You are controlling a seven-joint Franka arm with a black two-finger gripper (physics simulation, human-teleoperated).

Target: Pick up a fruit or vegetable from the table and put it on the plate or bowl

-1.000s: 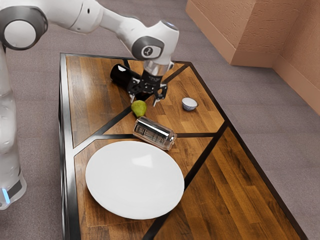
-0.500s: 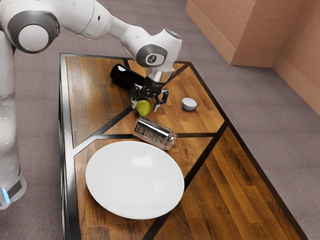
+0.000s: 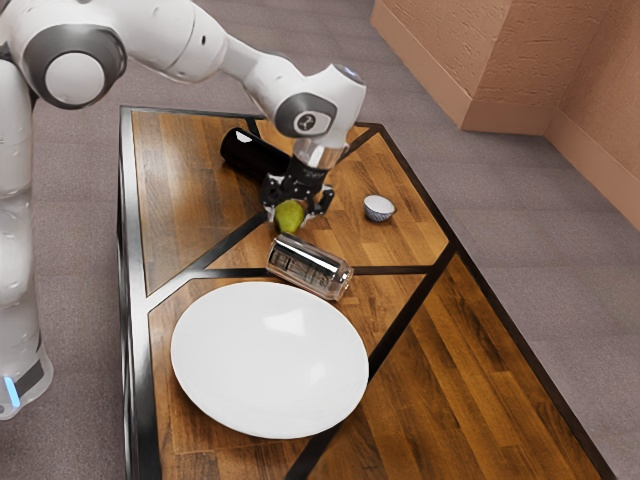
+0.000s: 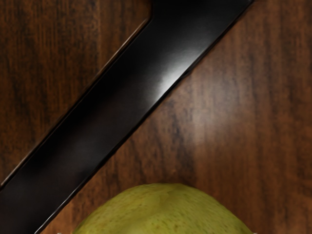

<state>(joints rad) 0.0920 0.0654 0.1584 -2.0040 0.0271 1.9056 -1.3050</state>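
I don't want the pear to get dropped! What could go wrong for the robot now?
The smooth, rounded green pear sits right at the black two-finger gripper; it might slip or roll away when lifted. The shiny metal can lying on its side is between the pear and the big white plate, so a low carry could bump it and set it rolling. The black bottle lying just behind the hand could get nudged too.

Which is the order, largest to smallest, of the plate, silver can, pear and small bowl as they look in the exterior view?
1. plate, by far the largest.
2. silver can, lying on its side.
3. pear and small bowl: they look about alike, so I won't rank them.
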